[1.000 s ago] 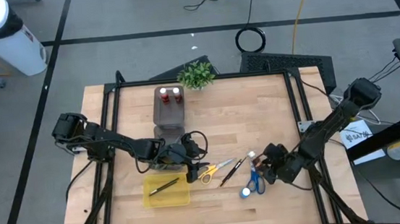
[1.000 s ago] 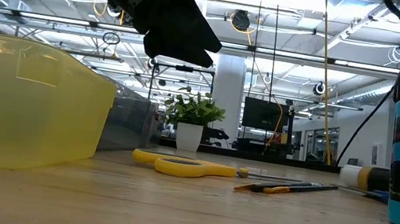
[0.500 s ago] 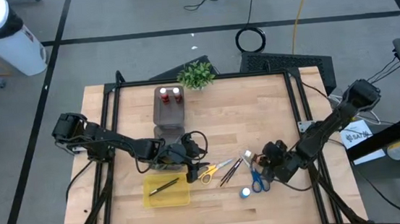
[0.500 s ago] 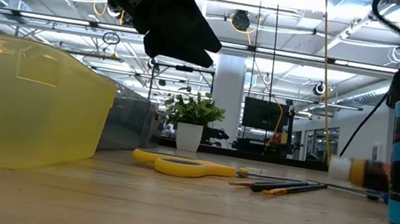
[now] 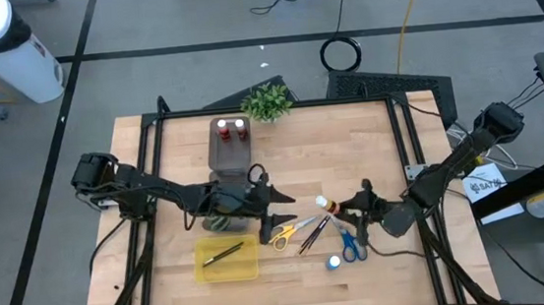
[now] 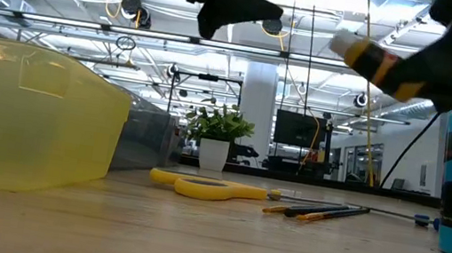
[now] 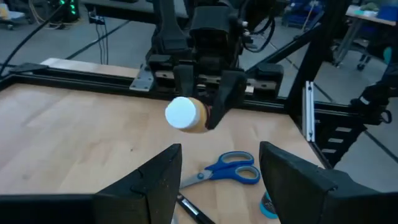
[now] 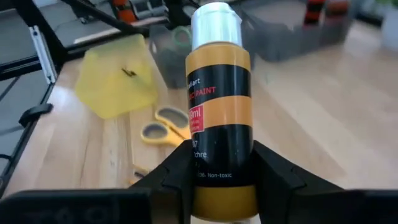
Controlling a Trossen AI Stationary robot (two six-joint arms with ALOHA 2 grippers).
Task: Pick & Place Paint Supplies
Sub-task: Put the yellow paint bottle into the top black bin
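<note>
My right gripper [image 5: 354,205] is shut on a white-capped paint bottle with an ochre label [image 8: 219,93], held above the table's middle right. My left gripper [image 5: 285,212] hovers open and empty, facing that bottle from the left; its fingers [image 7: 155,180] frame it in the left wrist view. Flat on the table below lie yellow scissors [image 5: 281,236], thin brushes [image 5: 313,230] and blue scissors [image 5: 351,247]. A white-capped blue bottle [image 5: 333,262] stands upright near them. Two brushes lie in the yellow tray [image 5: 203,267]. My right gripper pinches the bottle's lower body [image 8: 217,171], near its base, between the two fingers [image 8: 171,177]. They come nearly level from the table's right, and the bottle sticks out along them. It is lifted clear, its white cap [image 6: 343,44] aimed left and slightly up.
The dark grey organiser [image 5: 231,154] at the far left holds two white-capped red bottles [image 5: 231,126]. A small potted plant [image 5: 267,101] stands at the far edge. Bare wood lies to the far right [image 5: 350,146].
My right gripper has risen and rolled, lifting the ochre bottle from where it lay on the table; the bottle now hangs clear with its cap pointing left. My left gripper has tipped up from a slant to nearly level and risen a little.
</note>
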